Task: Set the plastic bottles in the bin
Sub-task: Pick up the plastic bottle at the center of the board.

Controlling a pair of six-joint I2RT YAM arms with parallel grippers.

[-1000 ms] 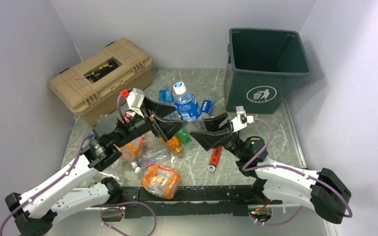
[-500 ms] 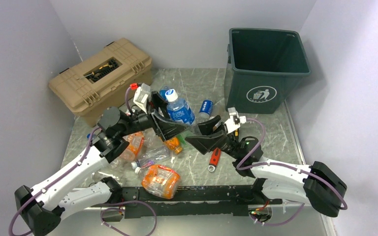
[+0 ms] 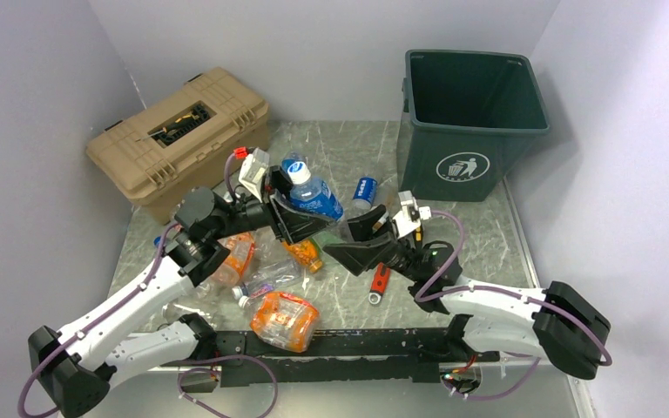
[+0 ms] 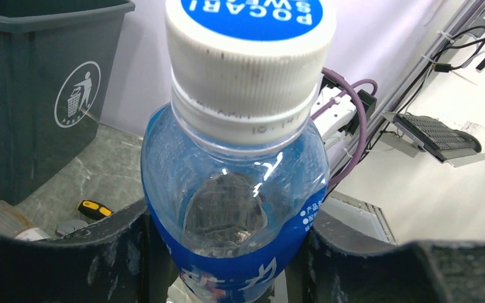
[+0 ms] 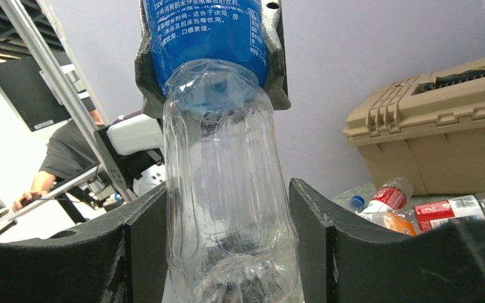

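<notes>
Clear plastic bottle with a blue label and white cap point(image 3: 315, 198) hangs tilted above the surface point(image 3: 488, 252). The left tool point(image 4: 227, 252) clamps its label and the right tool point(image 5: 227, 240) pinches its bare base. Danger: if both pull at once, the thin wall could buckle and it drops short of the dark green square bin point(image 3: 475, 131), well apart at far right. The cap reads POCARI SWEAT, partly cropped, and the label carries Chinese print.

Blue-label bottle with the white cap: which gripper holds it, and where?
Both: the left gripper clamps the bottle at its blue-labelled upper body, the right gripper at its clear lower end.
</notes>
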